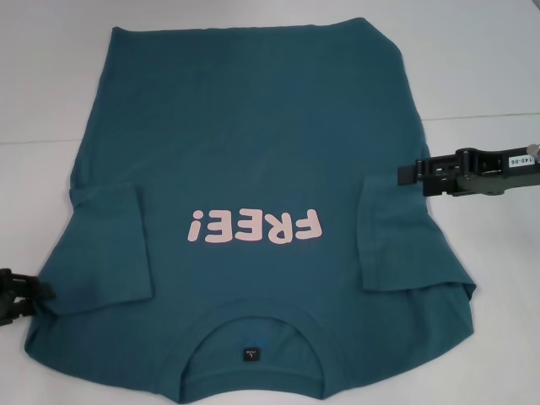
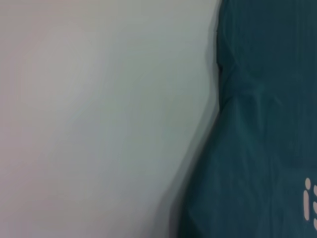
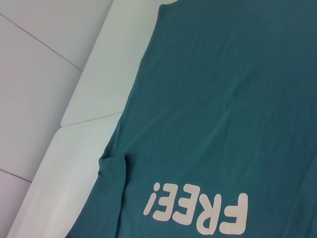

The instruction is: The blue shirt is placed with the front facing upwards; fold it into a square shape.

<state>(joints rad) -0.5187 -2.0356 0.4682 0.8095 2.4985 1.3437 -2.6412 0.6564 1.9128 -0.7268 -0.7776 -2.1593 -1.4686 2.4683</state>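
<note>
1. Table (image 1: 51, 67): pale and bare around the cloth. It gives a flat bed for folding.
2. Shirt (image 1: 253, 143): lies front up across most of the table, collar at 6 o'clock nearest the robot, hem at 12. Both sleeves are already turned inward over the body, so the outline is close to a rectangle; judged the side folds are done and the lengthwise fold remains.
3. Lettering (image 1: 256, 229): pink "FREE!" across the chest, reading upside down from the head, between the two folded sleeves. Confirms the front faces up.
4. Right gripper (image 1: 413, 174): at 3 o'clock, at the shirt's right edge just above the folded sleeve. Its fingers are apart. Likely placed to take that side for the next fold.
5. Left gripper (image 1: 17, 297): at 8 o'clock, at the frame edge just beside the left sleeve. Mostly cut off; fingers partly open; whether they are closing cannot be told.
6. Neck label (image 1: 252, 353): small, dark, inside the collar at 6 o'clock.
</note>
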